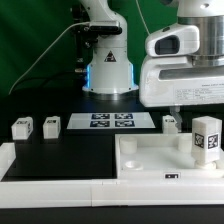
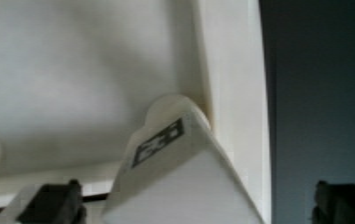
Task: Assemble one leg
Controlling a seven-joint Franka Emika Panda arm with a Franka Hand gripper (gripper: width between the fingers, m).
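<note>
A leg (image 1: 207, 137), a small white block with a black-and-white tag, stands upright in the corner recess of the large white tray (image 1: 150, 160), at the exterior view's right. In the wrist view the same leg (image 2: 177, 150) sits against the tray's rim (image 2: 231, 70). My gripper (image 2: 199, 200) is open and hovers over it, and both dark fingertips (image 2: 49, 200) stand clear of the leg's sides. In the exterior view my gripper (image 1: 180, 104) hangs above the tray's right part. Three more legs lie on the black table: two on the left (image 1: 21, 128), (image 1: 51, 125) and one (image 1: 171, 124) behind the tray.
The marker board (image 1: 110, 122) lies flat at the table's middle, in front of the robot base (image 1: 108, 70). A white raised border (image 1: 40, 168) runs along the table's front left. A green backdrop stands behind.
</note>
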